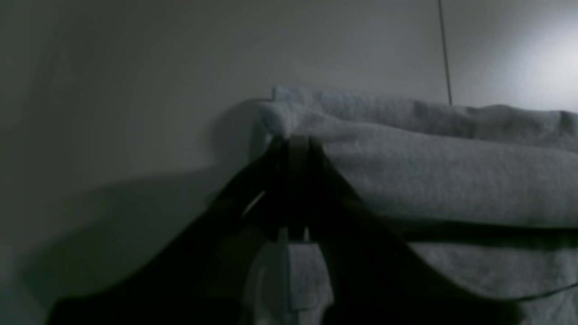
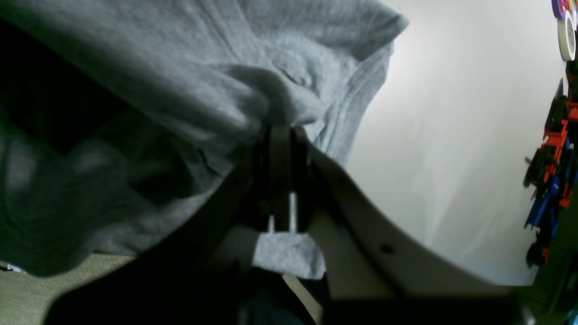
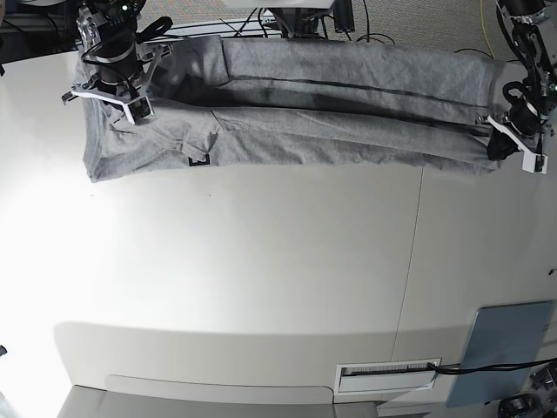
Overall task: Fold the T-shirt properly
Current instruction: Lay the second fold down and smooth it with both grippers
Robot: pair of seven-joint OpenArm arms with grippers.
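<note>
The heather-grey T-shirt (image 3: pixel 348 104) lies stretched in a long folded band across the far side of the white table (image 3: pixel 261 261), plain side up, with a small dark tag (image 3: pixel 199 160) near its left end. My right gripper (image 3: pixel 130 100) is at the band's left end. In the right wrist view this right gripper (image 2: pixel 282 128) is shut on a bunched fold of the T-shirt (image 2: pixel 180 67). My left gripper (image 3: pixel 509 139) is at the band's right end. The left wrist view shows that left gripper (image 1: pixel 293 140) shut on the edge of the T-shirt (image 1: pixel 451 171).
A grey-blue panel (image 3: pixel 505 353) and a white slotted plate (image 3: pixel 387 376) sit at the near right of the table. Cables (image 3: pixel 296 17) run behind the far edge. Colourful parts (image 2: pixel 551 149) and tape rolls (image 2: pixel 566 36) lie beyond the shirt in the right wrist view.
</note>
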